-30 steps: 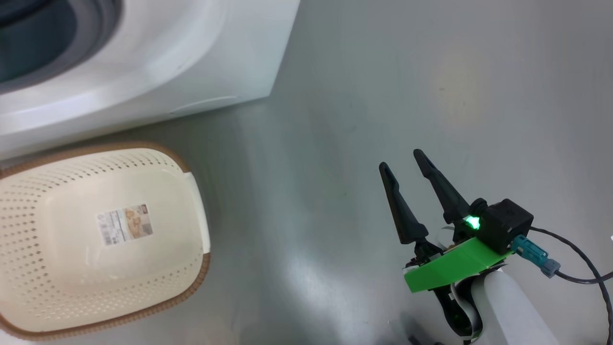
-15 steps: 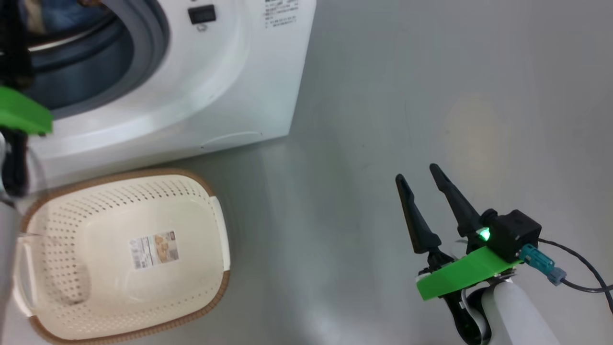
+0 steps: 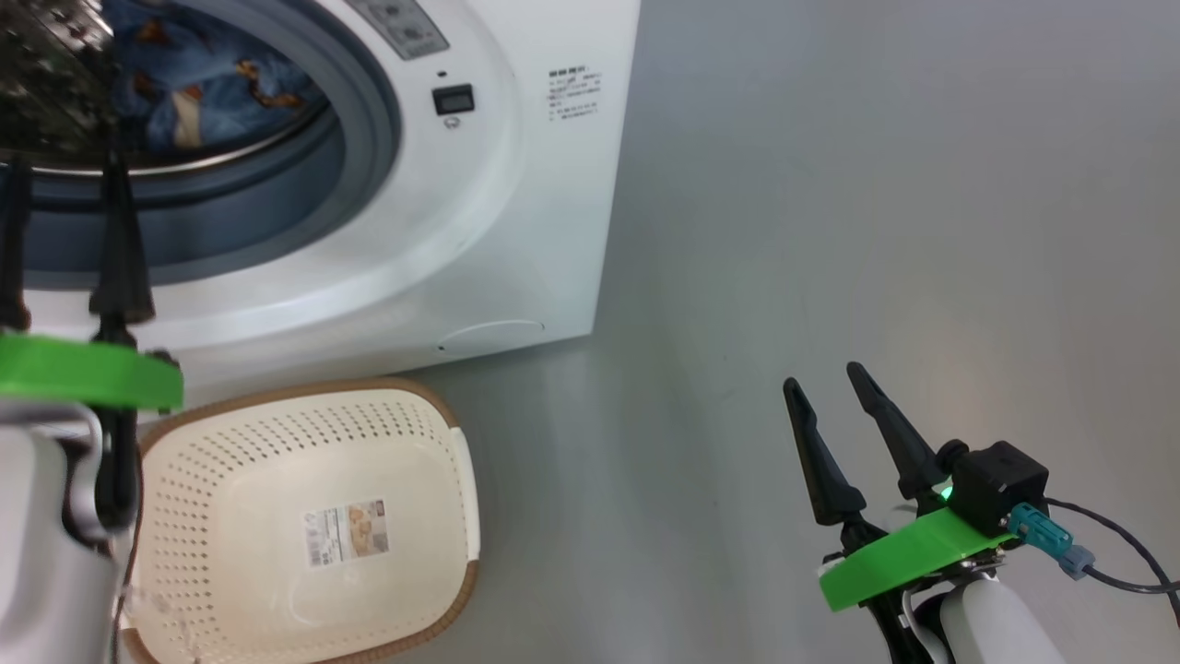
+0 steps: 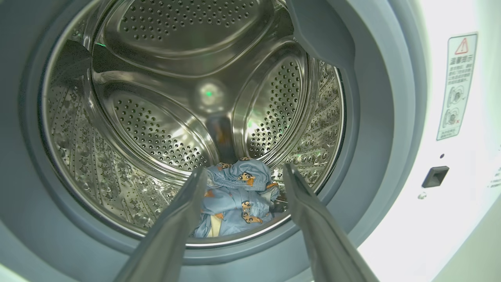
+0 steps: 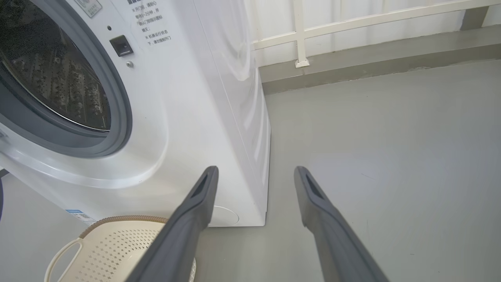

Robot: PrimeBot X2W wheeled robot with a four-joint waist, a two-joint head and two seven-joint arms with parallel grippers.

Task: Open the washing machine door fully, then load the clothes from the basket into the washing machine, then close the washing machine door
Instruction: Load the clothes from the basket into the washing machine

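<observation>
The white washing machine (image 3: 516,184) stands at upper left with its mouth uncovered; the washing machine door is out of view. The blue bear-print clothes (image 4: 238,192) lie at the bottom of the steel drum (image 4: 156,98), also seen as clothes (image 3: 194,92) from the head. My left gripper (image 3: 63,166) is open in front of the mouth, and in the left wrist view the gripper (image 4: 244,168) is apart from the fabric. The cream basket (image 3: 230,461) sits on the floor below the machine, nothing in it but its label. My right gripper (image 3: 822,375) hangs open over bare floor.
Grey floor (image 3: 830,184) stretches to the right of the machine. A white railing (image 5: 352,27) on a low kerb runs behind it. A cable (image 3: 1115,576) trails from my right wrist. The basket (image 5: 117,250) sits close against the machine's front (image 5: 188,117).
The head camera has tilted up, so the machine and basket slid down and right in the picture. My left gripper has come into view before the drum mouth. The right gripper stays open.
</observation>
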